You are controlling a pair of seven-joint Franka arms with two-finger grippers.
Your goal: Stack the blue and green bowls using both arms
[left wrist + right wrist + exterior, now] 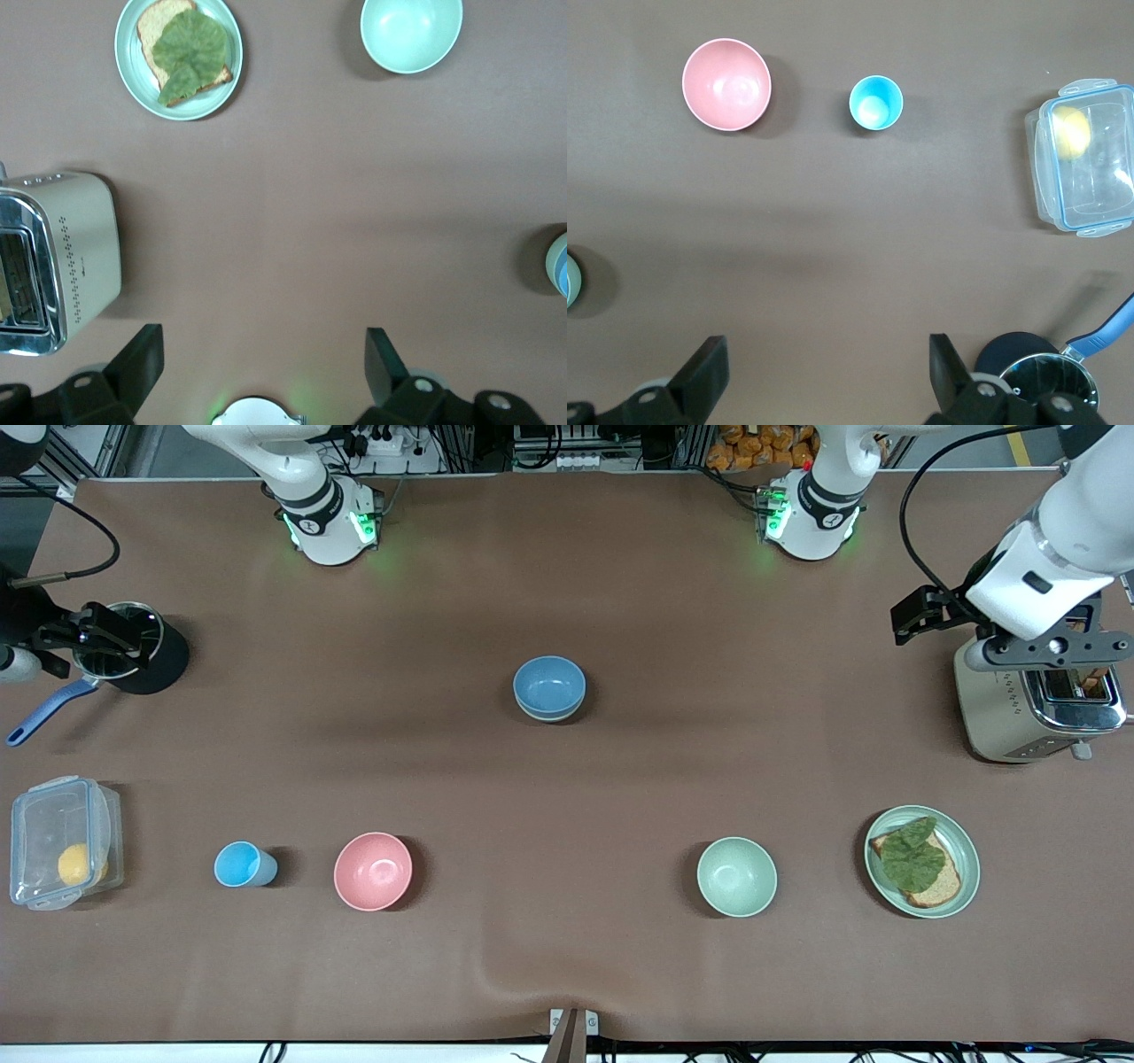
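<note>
The blue bowl (549, 684) sits nested in a pale green bowl, whose rim (550, 716) shows beneath it, at the table's middle. A second green bowl (736, 876) stands alone nearer the front camera, toward the left arm's end; it also shows in the left wrist view (411, 34). The stack's edge shows in the left wrist view (559, 263) and the right wrist view (570, 279). My left gripper (1054, 646) hangs open and empty over the toaster (1032, 708); it also shows in its wrist view (263, 354). My right gripper (89, 639) is open and empty over the pot (133, 657); it also shows in its wrist view (828, 363).
A green plate (967, 841) holds bread and a leaf. A pink bowl (373, 871), a light-blue cup (239, 864) and a clear lidded container (58, 841) stand along the front. The pot's blue handle (40, 713) sticks out.
</note>
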